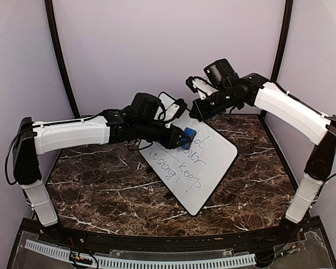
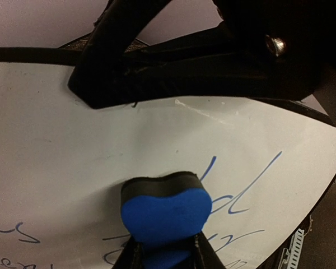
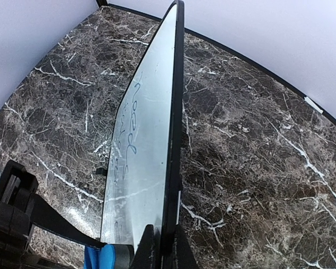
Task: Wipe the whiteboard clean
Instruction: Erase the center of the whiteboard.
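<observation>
A whiteboard [image 1: 199, 162] stands tilted over a dark marble table [image 1: 101, 185], its far edge lifted and its near corner apparently down on the stone. Blue handwriting covers most of its face. The right gripper [image 3: 162, 246] is clamped on the board's thin black rim, one finger on each side. The left gripper [image 1: 186, 136] is closed on a blue eraser [image 2: 165, 216], whose dark felt face presses the board beside the top line of writing. The board looks thin, stiff and light, with a slick surface that offers no purchase, so the rim is probably the only sound place to hold it. A firm wipe could pivot or slide it in that narrow grip.
</observation>
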`<action>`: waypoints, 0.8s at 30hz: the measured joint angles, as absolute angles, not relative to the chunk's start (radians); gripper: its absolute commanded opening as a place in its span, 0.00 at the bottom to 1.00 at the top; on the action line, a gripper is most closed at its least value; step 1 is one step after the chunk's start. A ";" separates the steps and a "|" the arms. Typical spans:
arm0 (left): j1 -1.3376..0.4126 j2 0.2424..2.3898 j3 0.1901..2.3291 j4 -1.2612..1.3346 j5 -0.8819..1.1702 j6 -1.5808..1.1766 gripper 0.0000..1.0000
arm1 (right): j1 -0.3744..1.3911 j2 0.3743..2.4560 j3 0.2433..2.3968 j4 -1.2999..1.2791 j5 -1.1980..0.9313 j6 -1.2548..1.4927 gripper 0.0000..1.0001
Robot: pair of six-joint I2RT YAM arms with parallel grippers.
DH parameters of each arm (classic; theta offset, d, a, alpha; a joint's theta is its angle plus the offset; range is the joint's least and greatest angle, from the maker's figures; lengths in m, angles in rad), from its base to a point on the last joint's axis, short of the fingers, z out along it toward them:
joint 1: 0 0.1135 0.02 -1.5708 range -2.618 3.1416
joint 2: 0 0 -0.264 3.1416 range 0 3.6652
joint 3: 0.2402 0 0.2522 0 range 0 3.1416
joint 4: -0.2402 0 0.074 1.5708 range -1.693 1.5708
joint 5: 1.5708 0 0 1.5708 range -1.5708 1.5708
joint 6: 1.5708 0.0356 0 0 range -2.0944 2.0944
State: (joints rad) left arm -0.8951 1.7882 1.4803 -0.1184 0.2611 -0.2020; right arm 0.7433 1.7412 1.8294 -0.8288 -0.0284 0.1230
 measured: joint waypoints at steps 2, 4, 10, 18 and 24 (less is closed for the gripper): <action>-0.895 1.790 1.480 -0.117 0.261 -0.201 0.00 | 0.743 1.741 1.828 -0.827 -0.029 0.120 0.00; -0.895 1.790 1.476 -0.110 0.264 -0.201 0.00 | 0.743 1.741 1.827 -0.826 -0.028 0.117 0.00; -0.896 1.756 1.358 0.004 0.273 -0.202 0.00 | 0.743 1.741 1.826 -0.821 -0.035 0.116 0.00; -0.897 1.733 1.254 0.051 0.287 -0.203 0.00 | 0.743 1.741 1.825 -0.815 -0.043 0.112 0.00; -0.898 1.739 1.294 0.017 0.291 -0.201 0.00 | 0.743 1.741 1.825 -0.815 -0.044 0.112 0.00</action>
